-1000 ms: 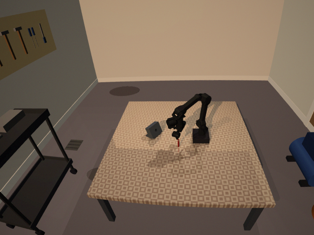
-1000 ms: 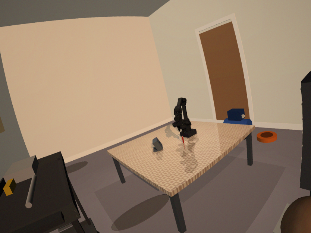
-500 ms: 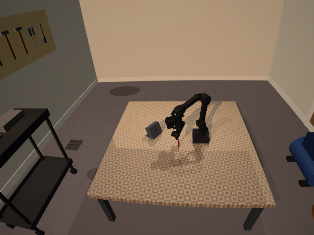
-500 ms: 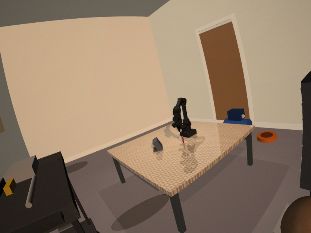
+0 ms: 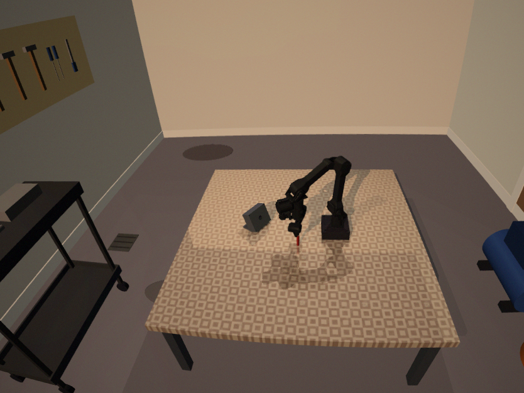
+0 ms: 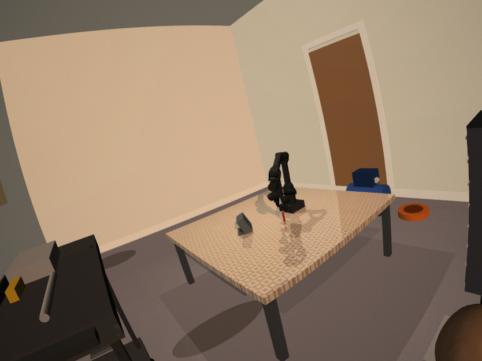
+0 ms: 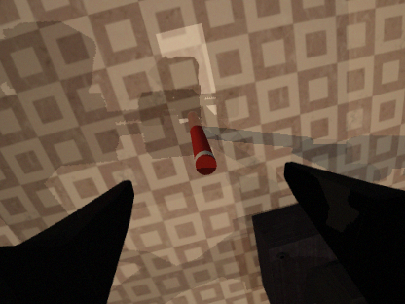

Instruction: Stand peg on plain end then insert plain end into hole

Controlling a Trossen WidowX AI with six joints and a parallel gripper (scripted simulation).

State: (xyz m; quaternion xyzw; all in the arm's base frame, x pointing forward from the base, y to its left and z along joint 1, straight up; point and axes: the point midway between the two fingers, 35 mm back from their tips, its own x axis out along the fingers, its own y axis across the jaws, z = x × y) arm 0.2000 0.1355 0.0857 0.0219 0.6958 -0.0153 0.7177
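Peg [image 5: 298, 240] [image 6: 283, 216] [image 7: 201, 146] upright on table [image 5: 306, 296] [image 6: 257, 256] [image 7: 273, 52], white-banded end up, beyond fingertips of spread, unladen hand [image 5: 296, 234] [image 6: 278, 207] [image 7: 210, 178]

It looks like a workshop. A board [image 5: 61, 66] on the wall carries hammers [image 5: 36, 66] and screwdrivers [image 5: 71, 56]. Beside that wall stands a black wheeled cart [image 5: 98, 265] [image 6: 80, 256], and a blue machine [image 5: 507, 259] [image 6: 366, 181], perhaps a compressor, sits on the floor near a robot arm's table [image 5: 306, 314] [image 6: 257, 272].
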